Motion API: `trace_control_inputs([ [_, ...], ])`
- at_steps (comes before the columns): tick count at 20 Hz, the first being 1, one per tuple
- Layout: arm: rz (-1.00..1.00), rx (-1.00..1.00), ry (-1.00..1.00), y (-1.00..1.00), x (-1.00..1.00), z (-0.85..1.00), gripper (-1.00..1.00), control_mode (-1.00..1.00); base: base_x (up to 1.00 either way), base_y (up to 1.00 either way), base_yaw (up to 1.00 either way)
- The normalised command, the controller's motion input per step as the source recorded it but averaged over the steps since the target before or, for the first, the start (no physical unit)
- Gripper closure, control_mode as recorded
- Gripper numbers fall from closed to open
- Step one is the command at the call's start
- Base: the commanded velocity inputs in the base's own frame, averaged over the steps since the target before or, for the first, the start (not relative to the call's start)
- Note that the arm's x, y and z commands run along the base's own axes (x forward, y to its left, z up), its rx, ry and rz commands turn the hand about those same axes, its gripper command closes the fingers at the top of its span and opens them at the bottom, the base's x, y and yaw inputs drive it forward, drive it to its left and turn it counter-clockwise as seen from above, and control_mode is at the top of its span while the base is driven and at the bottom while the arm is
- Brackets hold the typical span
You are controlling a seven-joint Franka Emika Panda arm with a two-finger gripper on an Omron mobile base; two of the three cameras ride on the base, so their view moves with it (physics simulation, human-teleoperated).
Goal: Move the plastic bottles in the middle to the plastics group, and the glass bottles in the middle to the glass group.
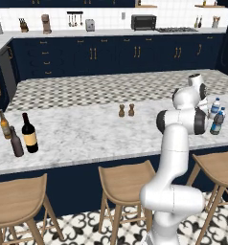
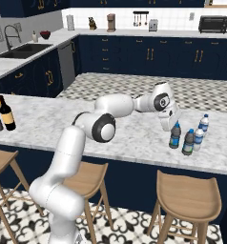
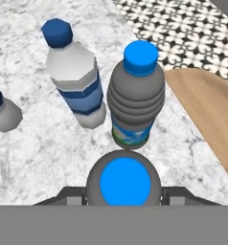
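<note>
Jaws clamped on a grey-tinted water bottle (image 3: 125, 183) could knock over the second grey-tinted bottle (image 3: 136, 95) just above it in frame.

I see a marble table (image 1: 87, 139) with wooden stools (image 1: 125, 184) along its near side. The floor (image 1: 111, 86) beyond is patterned tile. Navy cabinets (image 1: 92, 55) with brass handles line the far wall, carrying a toaster oven (image 1: 143, 22) and a knife block (image 1: 23, 25). A sink (image 2: 22, 50) sits on the left counter.
</note>
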Motion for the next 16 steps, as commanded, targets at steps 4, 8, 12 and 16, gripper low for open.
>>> trace_control_inputs([
  [4,0.00,0.00,0.00,0.00,0.00,0.00,1.00,-1.00,0.00,0.00,0.00],
  [8,0.00,0.00,0.00,0.00,0.00,0.00,-1.00,-1.00,0.00,0.00,0.00],
  [12,0.00,0.00,0.00,0.00,0.00,0.00,-1.00,-1.00,0.00,0.00,0.00],
  [16,0.00,0.00,0.00,0.00,0.00,0.00,-1.00,-1.00,0.00,0.00,0.00],
])
